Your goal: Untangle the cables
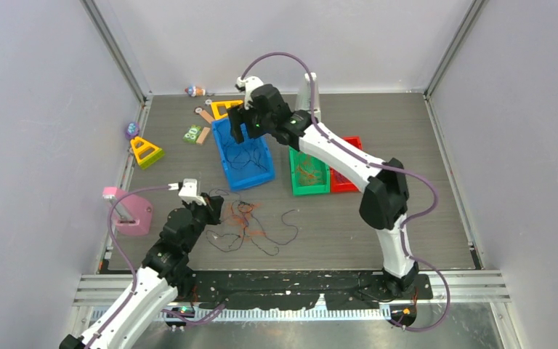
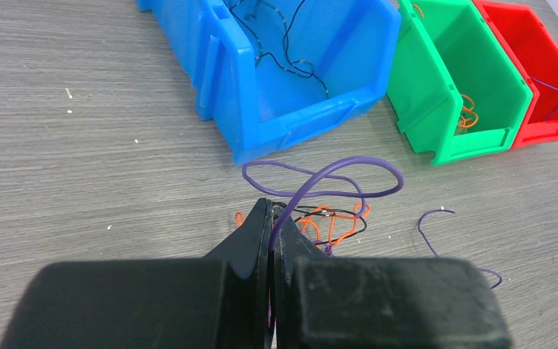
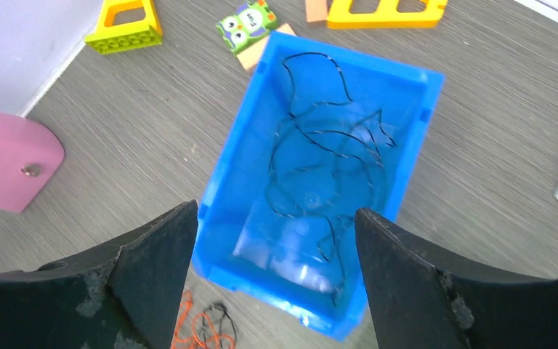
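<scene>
Over bin (image 3: 415, 123), right gripper (image 3: 276, 212) agape (empty), left gripper (image 2: 269, 205) pinching purple cable (image 2: 321, 174)

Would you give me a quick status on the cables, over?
Left end effector shut on purple cable. Right end effector open above blue bin, black cable inside. Tangle not yet cleared; nothing blocking.

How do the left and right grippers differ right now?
The left gripper is shut, pinching a purple cable; the right gripper is open and holds nothing. The left gripper sits low at the cable tangle; the right gripper hangs above the blue bin, which has black cables in it. Both have black fingers.
</scene>
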